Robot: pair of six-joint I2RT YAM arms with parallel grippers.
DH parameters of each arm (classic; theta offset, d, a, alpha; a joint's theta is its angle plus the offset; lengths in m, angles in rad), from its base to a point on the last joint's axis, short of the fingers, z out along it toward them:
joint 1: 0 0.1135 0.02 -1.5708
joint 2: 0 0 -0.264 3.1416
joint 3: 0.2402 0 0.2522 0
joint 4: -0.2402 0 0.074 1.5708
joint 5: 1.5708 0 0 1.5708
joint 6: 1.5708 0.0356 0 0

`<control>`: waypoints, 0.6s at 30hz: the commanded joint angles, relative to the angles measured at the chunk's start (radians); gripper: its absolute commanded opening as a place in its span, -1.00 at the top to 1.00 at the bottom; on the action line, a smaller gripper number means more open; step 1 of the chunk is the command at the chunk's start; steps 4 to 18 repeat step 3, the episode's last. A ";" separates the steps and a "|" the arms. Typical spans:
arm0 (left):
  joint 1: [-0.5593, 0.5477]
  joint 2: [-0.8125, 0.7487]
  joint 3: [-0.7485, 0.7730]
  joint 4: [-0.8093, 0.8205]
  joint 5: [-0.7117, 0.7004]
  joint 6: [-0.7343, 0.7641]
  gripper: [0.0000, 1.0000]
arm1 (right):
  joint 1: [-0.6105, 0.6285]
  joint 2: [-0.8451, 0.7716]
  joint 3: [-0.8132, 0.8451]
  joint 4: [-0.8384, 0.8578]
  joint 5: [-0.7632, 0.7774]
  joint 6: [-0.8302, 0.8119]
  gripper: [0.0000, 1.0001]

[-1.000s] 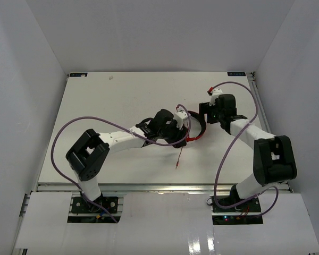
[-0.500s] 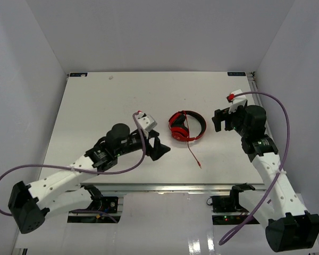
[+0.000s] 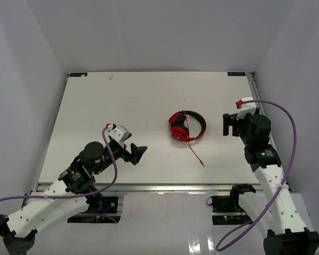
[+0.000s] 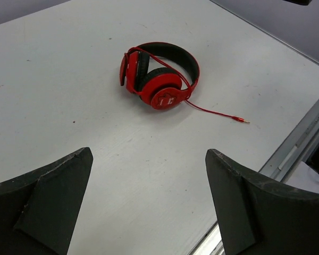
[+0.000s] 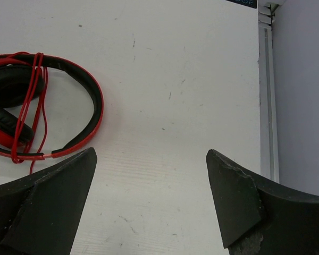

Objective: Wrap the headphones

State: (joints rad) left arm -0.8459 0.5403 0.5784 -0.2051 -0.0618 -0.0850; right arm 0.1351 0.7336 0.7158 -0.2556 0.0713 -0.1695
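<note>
The red headphones (image 3: 186,126) lie folded on the white table (image 3: 122,101), the thin red cable wound over the headband and earcups. A short tail of cable (image 3: 195,153) with the plug trails toward the near edge. They also show in the left wrist view (image 4: 158,74) and at the left of the right wrist view (image 5: 40,109). My left gripper (image 3: 138,154) is open and empty, well to the near left of them. My right gripper (image 3: 226,125) is open and empty, to their right.
The table's metal rail (image 3: 165,187) runs along the near edge and another rail (image 5: 269,90) along the right edge. Purple robot cables (image 3: 287,138) loop from both arms. White walls enclose the table on three sides.
Both arms have pulled back from the headphones, the left toward the near left, the right toward the right. The headphones lie free on the table with the cable wound on them.
</note>
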 commanded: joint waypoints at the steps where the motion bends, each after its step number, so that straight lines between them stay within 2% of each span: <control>1: 0.004 -0.008 -0.005 -0.027 -0.072 0.011 -0.96 | -0.008 -0.018 -0.014 0.004 0.029 -0.030 -0.80; 18: 0.004 0.000 -0.003 -0.029 -0.072 0.011 -0.96 | -0.008 -0.017 -0.017 0.006 0.030 -0.029 -0.81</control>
